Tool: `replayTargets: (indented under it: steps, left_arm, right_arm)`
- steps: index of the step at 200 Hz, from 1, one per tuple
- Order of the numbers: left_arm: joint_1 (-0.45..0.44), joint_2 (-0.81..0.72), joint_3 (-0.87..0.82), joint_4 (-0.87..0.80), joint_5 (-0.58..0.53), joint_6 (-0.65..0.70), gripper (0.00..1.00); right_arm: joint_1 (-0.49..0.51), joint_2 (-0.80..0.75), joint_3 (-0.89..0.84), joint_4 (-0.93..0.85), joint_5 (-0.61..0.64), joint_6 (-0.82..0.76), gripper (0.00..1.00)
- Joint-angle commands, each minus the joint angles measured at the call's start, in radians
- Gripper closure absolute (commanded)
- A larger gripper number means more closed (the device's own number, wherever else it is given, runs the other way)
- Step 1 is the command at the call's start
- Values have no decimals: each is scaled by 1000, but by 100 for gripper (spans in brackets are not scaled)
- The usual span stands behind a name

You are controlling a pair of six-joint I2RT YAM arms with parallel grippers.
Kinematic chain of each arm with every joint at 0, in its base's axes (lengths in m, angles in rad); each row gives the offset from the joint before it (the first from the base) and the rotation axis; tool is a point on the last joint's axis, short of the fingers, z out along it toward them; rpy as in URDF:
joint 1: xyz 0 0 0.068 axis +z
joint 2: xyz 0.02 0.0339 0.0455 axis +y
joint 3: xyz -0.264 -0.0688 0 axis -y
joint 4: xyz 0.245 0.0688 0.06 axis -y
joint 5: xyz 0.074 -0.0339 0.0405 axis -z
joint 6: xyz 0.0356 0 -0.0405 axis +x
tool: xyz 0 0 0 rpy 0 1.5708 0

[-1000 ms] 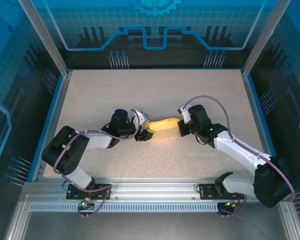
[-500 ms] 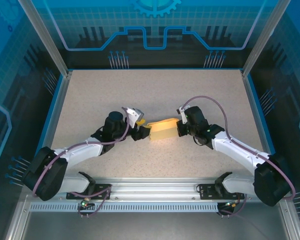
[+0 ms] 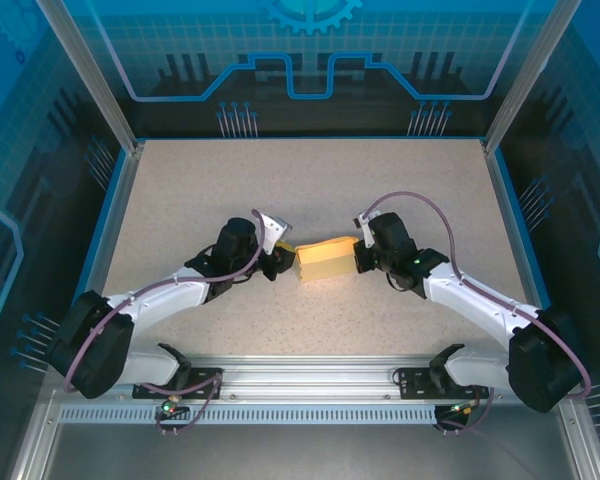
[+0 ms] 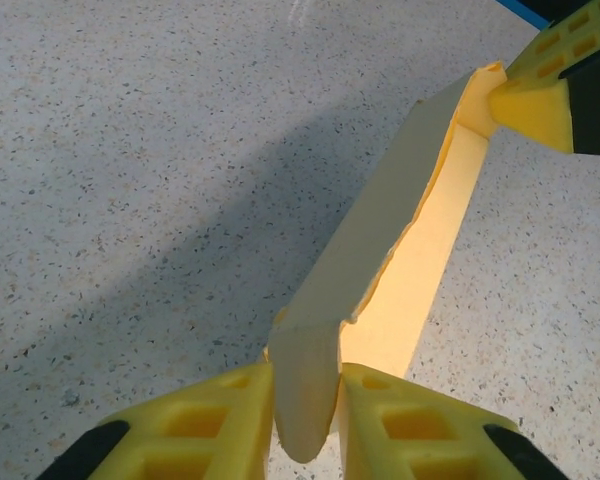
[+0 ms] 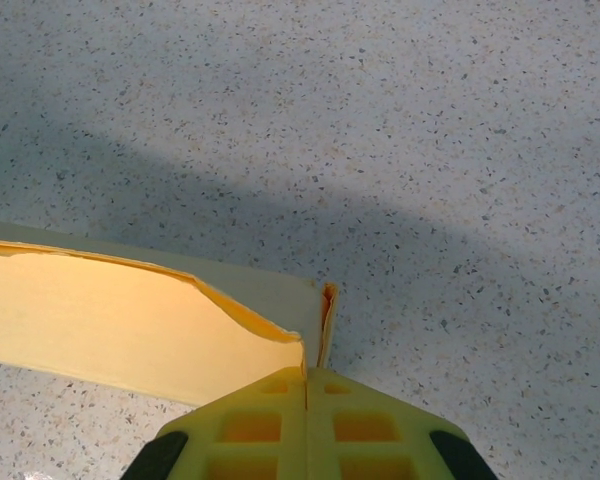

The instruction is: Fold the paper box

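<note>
The paper box (image 3: 328, 261), a pale yellow card shell only partly folded, lay near the middle of the speckled table (image 3: 200, 190). In the overhead view its long axis ran roughly from 9 to 3 o'clock, with the 3 o'clock end tipped slightly towards 2. It sat directly between the two end effectors, so neither arm was meaningfully nearer. From the left gripper (image 3: 280, 263) the box lay at 3 o'clock, and from the right gripper (image 3: 360, 256) it lay at 9 o'clock. In the left wrist view the yellow pads (image 4: 220, 415) stood against either side of a narrow end flap, and that gripper was still closing on the card. The open trough of the box ran away towards 1 o'clock to the other gripper's finger. In the right wrist view the fingers were pressed fully together, with a thin corner of card pinched in their seam. The left arm reached low and long from its base at 7 o'clock, with the wrist pointing towards 2. The right arm came in from 5 o'clock with the elbow bent and the wrist pointing towards 10. Any coming fold would probably turn on the right gripper's hold and the left one's closing grip.
</note>
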Motion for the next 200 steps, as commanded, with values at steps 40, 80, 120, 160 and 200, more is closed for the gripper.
replayTargets:
  steps: [40,80,120,160,200]
  left_arm:
    - [-23,16,60,-73,-34,-77,88]
    - [-35,19,59,-29,-52,-360,91]
    - [-73,51,91,-25,-90,-493,98]
    - [-116,69,71,7,-203,-565,99]
    - [-178,70,40,38,-346,-572,99]
  right_arm:
    - [24,-2,-22,-15,11,38,100]
    - [49,-8,-37,-4,30,64,100]
    - [66,-3,-40,-3,45,71,100]
    - [71,-12,-46,-9,61,74,100]
    - [71,-10,-57,-2,81,65,100]
